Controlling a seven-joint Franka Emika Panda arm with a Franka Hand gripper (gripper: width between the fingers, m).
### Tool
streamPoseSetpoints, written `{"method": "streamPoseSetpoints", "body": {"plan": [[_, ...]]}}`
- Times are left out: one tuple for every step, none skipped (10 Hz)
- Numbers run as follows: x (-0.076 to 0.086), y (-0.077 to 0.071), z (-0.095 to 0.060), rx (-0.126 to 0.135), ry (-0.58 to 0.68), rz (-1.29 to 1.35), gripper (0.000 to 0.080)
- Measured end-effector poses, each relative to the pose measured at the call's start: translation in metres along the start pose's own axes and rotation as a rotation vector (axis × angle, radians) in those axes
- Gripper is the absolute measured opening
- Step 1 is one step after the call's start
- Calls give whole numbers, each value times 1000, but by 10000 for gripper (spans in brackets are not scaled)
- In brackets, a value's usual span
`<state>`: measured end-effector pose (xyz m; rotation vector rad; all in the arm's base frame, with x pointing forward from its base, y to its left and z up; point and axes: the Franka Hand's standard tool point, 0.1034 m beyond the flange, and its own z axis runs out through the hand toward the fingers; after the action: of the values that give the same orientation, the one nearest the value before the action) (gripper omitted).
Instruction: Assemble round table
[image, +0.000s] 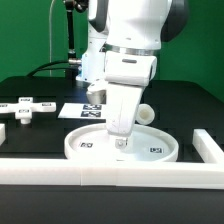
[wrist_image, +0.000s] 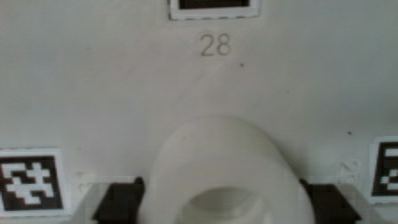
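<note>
The wide rimmed disc (image: 90, 145) lies flat on the black table near the front rail, tags facing up. My gripper (image: 122, 142) points straight down over the disc's middle. In the wrist view my gripper (wrist_image: 221, 203) is shut on the short thick white post (wrist_image: 217, 160), with a black pad (wrist_image: 121, 200) on each side of it. The post's end is at or just above the disc surface; I cannot tell whether they touch. The cross-shaped piece (image: 25, 108) lies on the table at the exterior view's left, away from the gripper.
The marker board (image: 82, 110) lies flat behind the disc. Long white rails run along the front (image: 100, 176), the exterior view's right (image: 205, 148) and left (image: 3, 131). A black pole with cables (image: 70, 40) stands at the back.
</note>
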<state>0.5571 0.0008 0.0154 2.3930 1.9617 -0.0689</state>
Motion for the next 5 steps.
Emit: {"method": "streamPoseSetpoints", "body": {"plan": [[4,0,0,0,1,5,406],[16,0,-1,-3,8,-9,407],[24,2,-1,-11,15,-19,407],[30,2,-2,-17,18,-14,407],[39,2,-3,-18,19,-8,407]]}}
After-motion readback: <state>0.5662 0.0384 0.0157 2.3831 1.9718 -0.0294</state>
